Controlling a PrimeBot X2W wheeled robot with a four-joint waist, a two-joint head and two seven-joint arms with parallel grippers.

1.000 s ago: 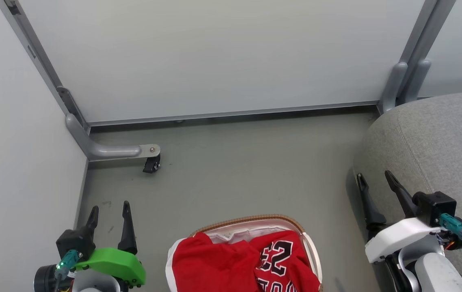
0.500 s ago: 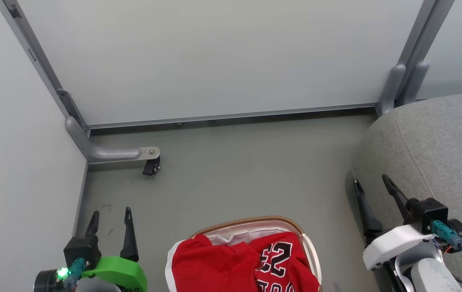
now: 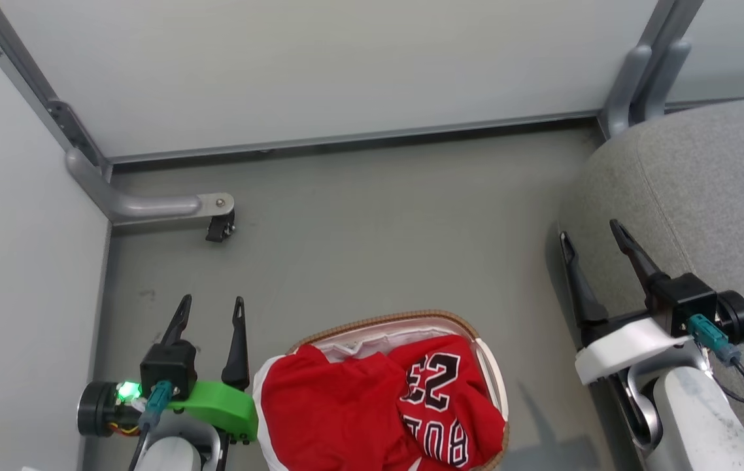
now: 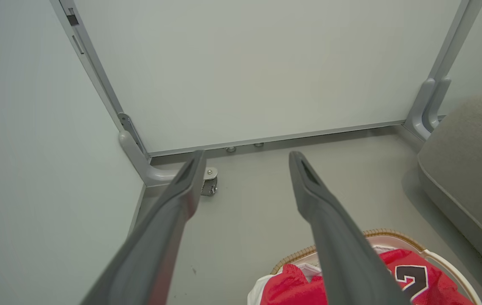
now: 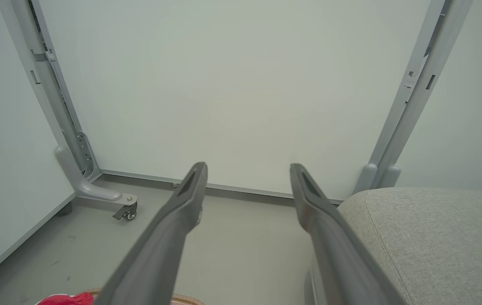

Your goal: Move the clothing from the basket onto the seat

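Red clothing (image 3: 372, 405) with white trim and a black numbered jersey fills the cream basket (image 3: 492, 376) with a brown rim, at the bottom middle of the head view. The left wrist view shows the clothing (image 4: 410, 279) and the basket (image 4: 387, 235) at its lower right. My left gripper (image 3: 212, 309) stands open and empty just left of the basket. The grey seat (image 3: 705, 190) lies at the right, and my right gripper (image 3: 591, 232) stands open and empty at its rounded edge. The right wrist view has the seat (image 5: 436, 237) at lower right and a scrap of red clothing (image 5: 65, 299) at the bottom left.
Pale partition panels wall in the far side and the left. A grey panel foot with a black caster (image 3: 218, 227) juts onto the grey floor at the left. Two grey posts (image 3: 640, 78) stand at the seat's far corner.
The head camera has tilted down, so the whole scene has shifted up in the picture. Both grippers sit higher in the view, with more of the clothing in the basket visible. Both stay open.
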